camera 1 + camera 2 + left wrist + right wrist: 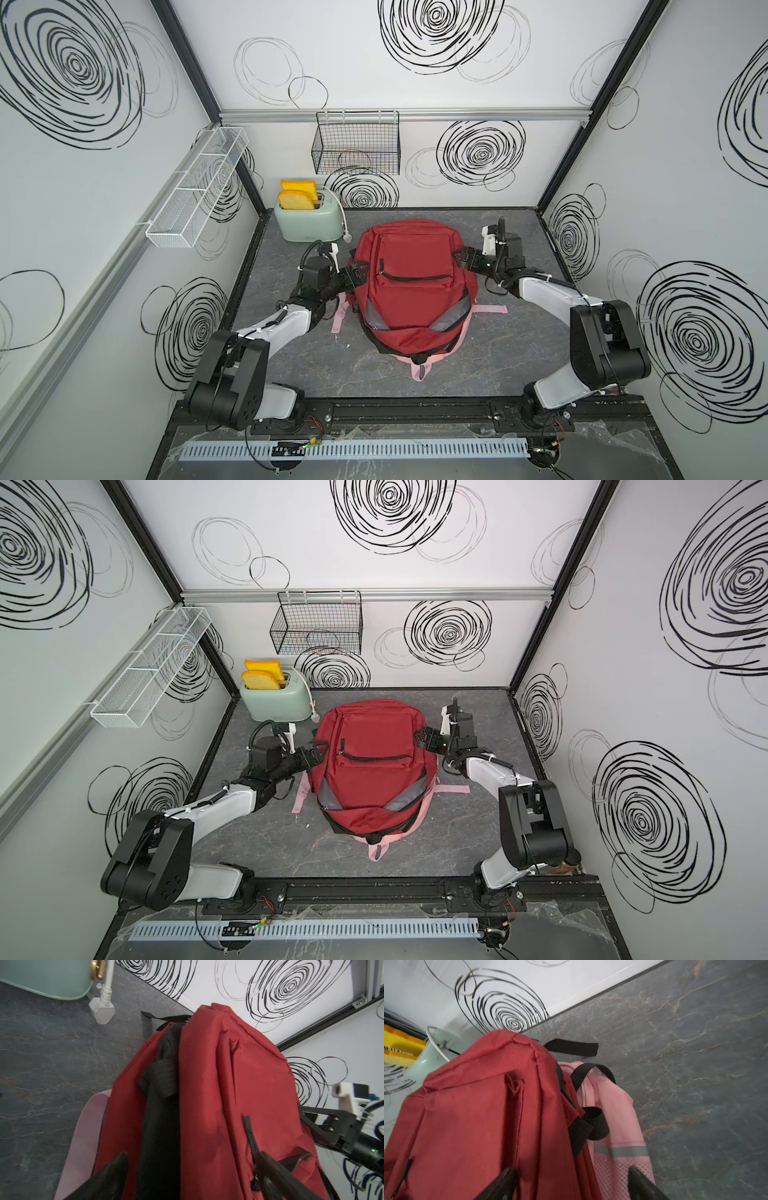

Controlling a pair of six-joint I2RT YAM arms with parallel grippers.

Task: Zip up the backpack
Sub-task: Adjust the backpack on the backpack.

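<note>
The red backpack (415, 291) (374, 771) lies flat in the middle of the table in both top views. Its main zipper gapes near the front end, showing grey lining (457, 316). The front pocket zipper (409, 277) is closed. My left gripper (358, 274) (193, 1155) is at the bag's left side, open, its jaws straddling the red fabric and a piece of black fabric. My right gripper (459, 257) (571, 1167) is at the right side, jaws apart around the red edge and the pink mesh back panel (614, 1169).
A mint toaster (309, 224) with two yellow bread slices (297, 197) stands at the back left, its white plug (101, 1012) on the table. Pink straps (492, 309) stick out beside the bag. A black wire basket (355, 143) and a white mesh shelf (199, 187) hang on the walls.
</note>
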